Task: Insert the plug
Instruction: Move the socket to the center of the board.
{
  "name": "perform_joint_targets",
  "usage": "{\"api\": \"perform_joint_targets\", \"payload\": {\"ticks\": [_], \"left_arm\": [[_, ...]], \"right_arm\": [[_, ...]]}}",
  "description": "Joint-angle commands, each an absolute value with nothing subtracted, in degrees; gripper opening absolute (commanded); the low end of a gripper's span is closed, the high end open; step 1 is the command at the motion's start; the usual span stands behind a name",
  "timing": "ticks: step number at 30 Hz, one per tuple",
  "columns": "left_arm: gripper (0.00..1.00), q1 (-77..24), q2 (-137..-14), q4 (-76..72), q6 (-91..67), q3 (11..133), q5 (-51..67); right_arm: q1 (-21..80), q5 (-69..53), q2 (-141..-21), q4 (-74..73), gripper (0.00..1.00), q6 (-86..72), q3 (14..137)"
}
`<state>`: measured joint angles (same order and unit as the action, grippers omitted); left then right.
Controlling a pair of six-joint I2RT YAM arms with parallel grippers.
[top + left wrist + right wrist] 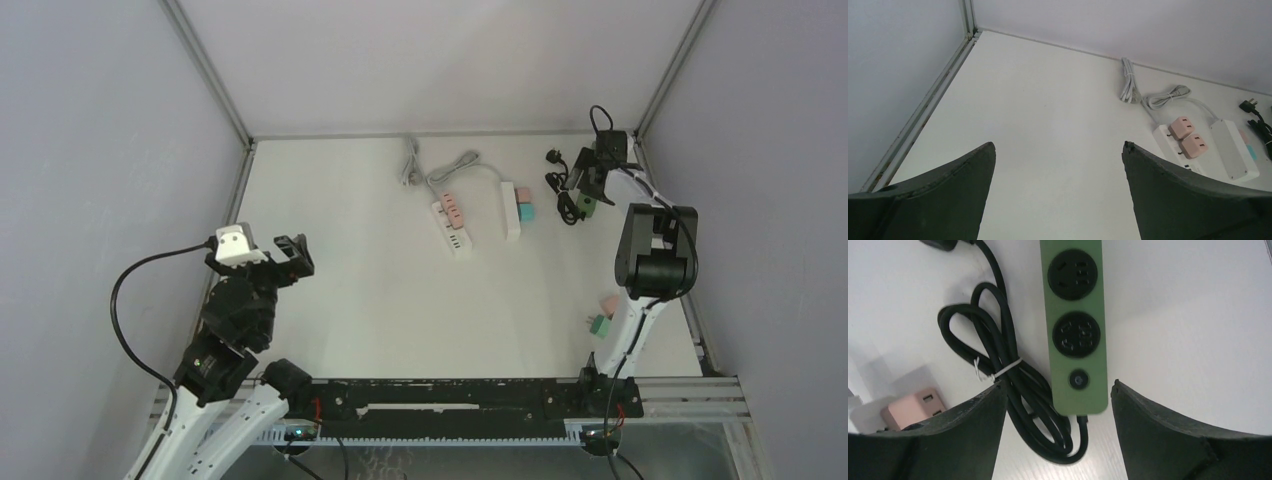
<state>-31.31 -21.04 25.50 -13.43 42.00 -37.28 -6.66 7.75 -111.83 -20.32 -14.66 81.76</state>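
Right claw straddling the green strip, nothing gripped

Right claw (1058, 384) is spread apart with the near end of the green strip (1075, 300) sitting between its fingers, not pinched. The bundled black cord (998, 340) lies right beside it on the claw's left, and the plug (553, 155) is further out past the cord. Left claw (1059, 145) hangs wide apart holding nothing, white strip (1160, 135) well ahead to its right.
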Motion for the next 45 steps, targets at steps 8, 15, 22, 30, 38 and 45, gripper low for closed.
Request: {"api": "perform_joint_targets", "payload": {"ticks": [8,15,22,30,38,45], "left_arm": [[1.00,-30.2,-22.2,23.5,-11.9,41.2,-36.3],[1.00,-30.0,-22.3,23.3,-11.9,41.2,-35.9],[1.00,-29.8,-22.1,23.3,-11.9,41.2,-35.7],[1.00,-29.7,-20.2,23.4,-11.9,41.0,-35.4],[1.00,-29.7,-17.7,23.3,-12.2,40.8,-35.3],[1.00,-29.7,-16.5,23.3,-12.4,40.6,-35.4]], "right_arm": [[-9.2,9.4,-119.9,-23.2,0.81,-16.6,91.8],[-9.5,7.3,-124.1,-26.8,0.78,-14.6,96.4],[-9.5,5.6,-124.9,-29.2,0.64,-14.7,97.6],[-8.7,7.0,-116.0,-28.3,0.41,-16.1,87.9],[-6.1,8.5,-105.4,-27.1,0.35,-18.7,73.6],[-2.6,9.5,-94.5,-27.0,0.34,-20.5,60.9]]}}
